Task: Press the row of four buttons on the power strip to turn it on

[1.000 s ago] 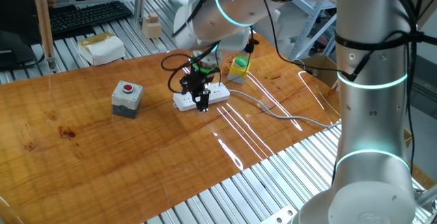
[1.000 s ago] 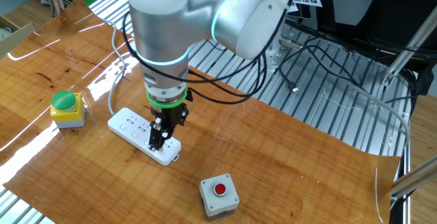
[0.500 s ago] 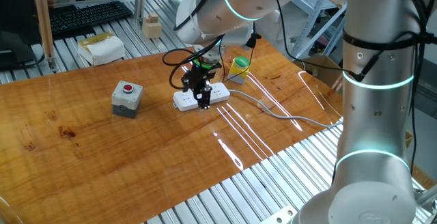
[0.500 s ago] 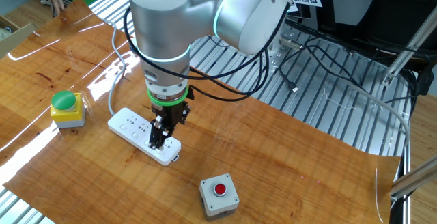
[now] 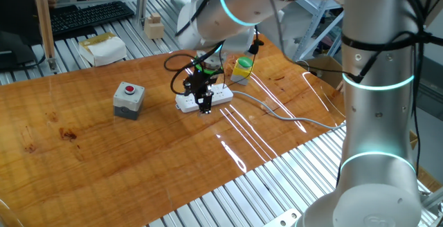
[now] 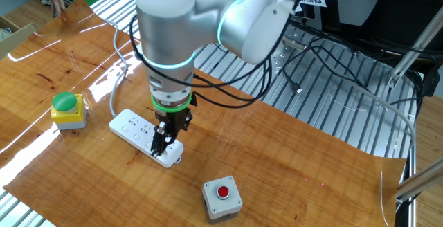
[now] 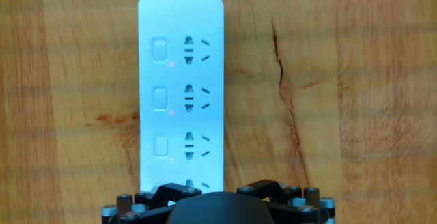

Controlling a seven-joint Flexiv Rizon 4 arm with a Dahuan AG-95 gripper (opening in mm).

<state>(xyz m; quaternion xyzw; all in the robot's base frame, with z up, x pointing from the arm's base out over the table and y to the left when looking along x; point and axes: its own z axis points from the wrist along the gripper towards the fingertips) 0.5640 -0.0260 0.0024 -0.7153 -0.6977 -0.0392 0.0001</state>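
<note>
The white power strip (image 5: 220, 95) (image 6: 131, 125) (image 7: 181, 80) lies flat on the wooden table, with its grey cable (image 5: 277, 112) running off to the right. In the hand view three of the four buttons (image 7: 160, 98) show in a column on the strip's left side, each with a faint red dot beside it. The fourth is hidden under the hand. My gripper (image 5: 205, 108) (image 6: 157, 149) points straight down at the strip's cable-free end. Both fixed views show its dark fingers drawn together into one tip, resting on or just above the strip.
A grey box with a red round button (image 5: 129, 97) (image 6: 221, 196) stands beyond the strip's free end. A yellow box with a green button (image 5: 242, 68) (image 6: 67, 108) sits near the cable end. A white carton (image 5: 102, 48) lies off the board.
The fingertip has sunk very slightly toward the strip's end while the arm above shifted a little. The strip has not moved.
</note>
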